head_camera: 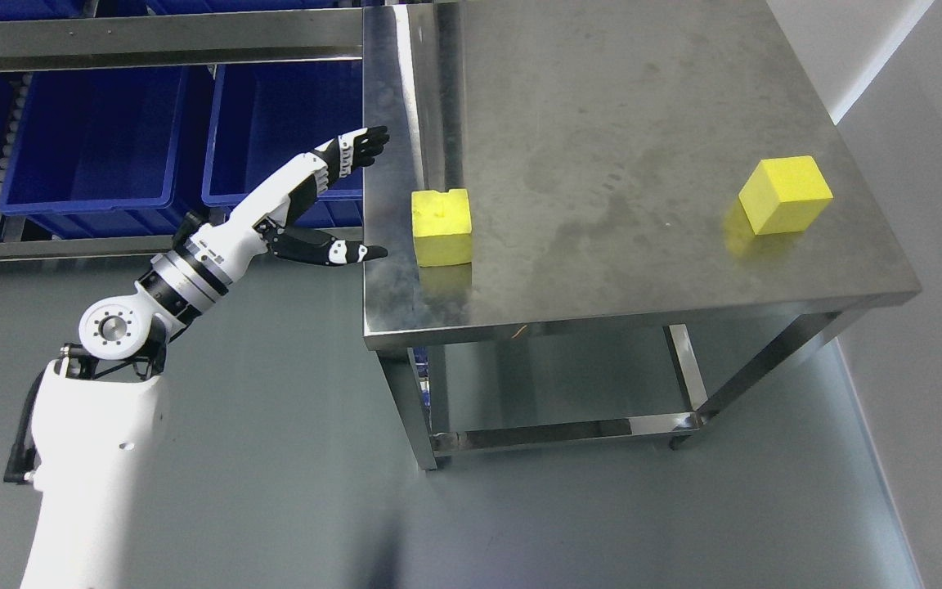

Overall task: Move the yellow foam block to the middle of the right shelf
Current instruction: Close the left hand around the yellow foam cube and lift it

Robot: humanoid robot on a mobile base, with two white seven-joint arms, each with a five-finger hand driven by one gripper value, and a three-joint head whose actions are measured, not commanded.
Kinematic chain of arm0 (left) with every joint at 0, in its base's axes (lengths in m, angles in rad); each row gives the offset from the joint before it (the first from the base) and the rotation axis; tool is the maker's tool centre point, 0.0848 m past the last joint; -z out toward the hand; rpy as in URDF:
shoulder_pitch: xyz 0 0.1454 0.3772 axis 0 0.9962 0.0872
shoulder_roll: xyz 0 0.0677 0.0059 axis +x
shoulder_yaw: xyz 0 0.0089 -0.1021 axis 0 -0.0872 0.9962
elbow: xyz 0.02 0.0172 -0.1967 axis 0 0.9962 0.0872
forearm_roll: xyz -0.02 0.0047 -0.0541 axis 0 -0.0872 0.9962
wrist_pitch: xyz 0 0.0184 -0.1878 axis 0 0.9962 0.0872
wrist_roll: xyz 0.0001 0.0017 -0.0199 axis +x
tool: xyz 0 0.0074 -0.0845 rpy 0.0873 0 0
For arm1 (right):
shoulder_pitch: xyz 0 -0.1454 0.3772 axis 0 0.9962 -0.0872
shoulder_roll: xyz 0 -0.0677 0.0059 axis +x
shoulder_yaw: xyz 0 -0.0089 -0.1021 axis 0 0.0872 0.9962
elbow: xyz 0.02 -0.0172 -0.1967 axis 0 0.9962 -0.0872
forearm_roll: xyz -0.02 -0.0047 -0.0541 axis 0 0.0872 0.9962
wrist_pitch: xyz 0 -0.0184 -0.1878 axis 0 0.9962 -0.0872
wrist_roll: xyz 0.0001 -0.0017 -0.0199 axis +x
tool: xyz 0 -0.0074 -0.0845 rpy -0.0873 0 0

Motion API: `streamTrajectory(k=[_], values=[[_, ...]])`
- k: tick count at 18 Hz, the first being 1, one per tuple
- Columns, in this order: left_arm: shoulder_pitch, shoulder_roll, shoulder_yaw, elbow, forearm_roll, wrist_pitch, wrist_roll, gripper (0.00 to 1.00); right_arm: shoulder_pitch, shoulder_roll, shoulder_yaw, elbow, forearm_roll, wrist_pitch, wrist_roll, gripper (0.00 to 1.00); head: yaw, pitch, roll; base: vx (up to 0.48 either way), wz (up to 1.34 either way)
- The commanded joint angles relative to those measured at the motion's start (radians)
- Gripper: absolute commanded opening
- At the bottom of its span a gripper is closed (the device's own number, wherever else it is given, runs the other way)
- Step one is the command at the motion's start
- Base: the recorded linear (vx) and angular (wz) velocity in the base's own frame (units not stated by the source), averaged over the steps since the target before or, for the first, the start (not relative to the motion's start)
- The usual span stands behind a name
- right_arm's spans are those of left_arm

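A yellow foam block (441,227) sits near the left edge of a steel table (618,106). A second yellow foam block (785,195) sits near the table's right edge. My left hand (373,200) is open, fingers (361,149) stretched out above and thumb (340,250) below. It hovers just left of the table's left edge, a short way from the nearer block and not touching it. The right arm is out of view.
Blue bins (91,135) stand on a steel rack (152,37) behind my left arm. The table has a lower rail frame (561,432) over a grey floor. A white wall (929,123) runs along the right.
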Motion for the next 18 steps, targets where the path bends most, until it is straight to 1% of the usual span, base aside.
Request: streamTrajectory(k=[1, 3, 6, 8, 10, 14, 17, 18], values=[[-0.127, -0.072, -0.199, 0.235, -0.085, 0.001, -0.001, 1.0, 0.002, -0.017, -0.001, -0.017, 0.003, -0.004, 0.001, 1.0, 0.0, 0.0, 0.0, 0.0, 0.0], [-0.16, -0.1, -0.233, 0.294, -0.101, 0.001, -0.003, 1.0, 0.002, -0.017, 0.0, -0.017, 0.003, -0.004, 0.001, 1.0, 0.0, 0.0, 0.0, 0.006, -0.01], [-0.19, -0.131, -0.246, 0.38, -0.15, 0.001, -0.003, 1.0, 0.002, -0.017, 0.0, -0.017, 0.003, -0.004, 0.001, 1.0, 0.0, 0.0, 0.0, -0.001, -0.02], [-0.191, -0.137, -0.247, 0.394, -0.16, 0.001, -0.003, 1.0, 0.002, -0.017, 0.0, -0.017, 0.003, -0.004, 0.001, 1.0, 0.0, 0.0, 0.0, 0.003, -0.01], [-0.191, -0.137, -0.255, 0.398, -0.165, 0.001, -0.003, 0.97, 0.002, -0.017, 0.0, -0.017, 0.003, -0.004, 0.001, 1.0, 0.0, 0.0, 0.0, 0.007, -0.04], [-0.188, -0.135, -0.241, 0.398, -0.16, -0.001, -0.003, 0.81, 0.002, -0.017, 0.0, -0.017, 0.003, -0.004, 0.001, 1.0, 0.0, 0.0, 0.0, 0.003, -0.02], [-0.185, -0.141, -0.189, 0.397, -0.156, -0.024, -0.003, 0.66, 0.002, -0.017, 0.0, -0.017, 0.003, -0.004, 0.001, 1.0, 0.0, 0.0, 0.0, 0.001, 0.04], [-0.184, -0.158, -0.158, 0.397, -0.156, -0.048, -0.003, 0.58, 0.002, -0.017, 0.0, -0.017, 0.003, -0.004, 0.001, 1.0, 0.0, 0.0, 0.0, -0.008, 0.06]])
